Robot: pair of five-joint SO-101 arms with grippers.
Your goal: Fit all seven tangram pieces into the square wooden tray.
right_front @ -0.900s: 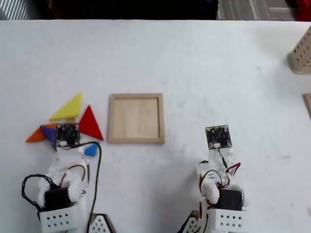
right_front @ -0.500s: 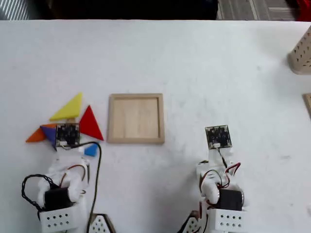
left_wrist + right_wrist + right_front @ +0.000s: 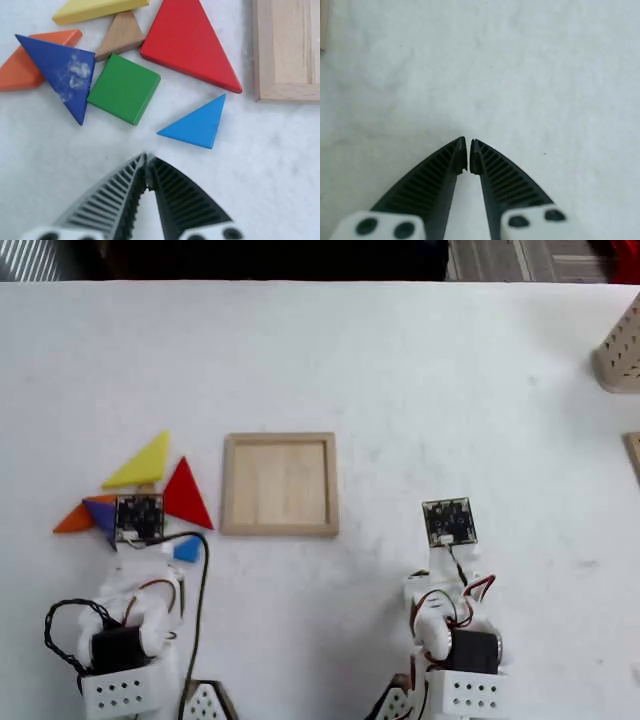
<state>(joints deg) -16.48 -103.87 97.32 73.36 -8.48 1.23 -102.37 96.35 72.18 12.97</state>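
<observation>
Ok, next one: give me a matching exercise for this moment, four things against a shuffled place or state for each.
Things:
1. wooden tray
2. green square
3. light blue triangle
4. left claw

Places or states:
A. shut, holding nothing
B. between the dark blue triangle and the red triangle
C. empty
D. apart from the other pieces, nearest the left claw

Pairs: 1-C, 2-B, 3-D, 4-A
</observation>
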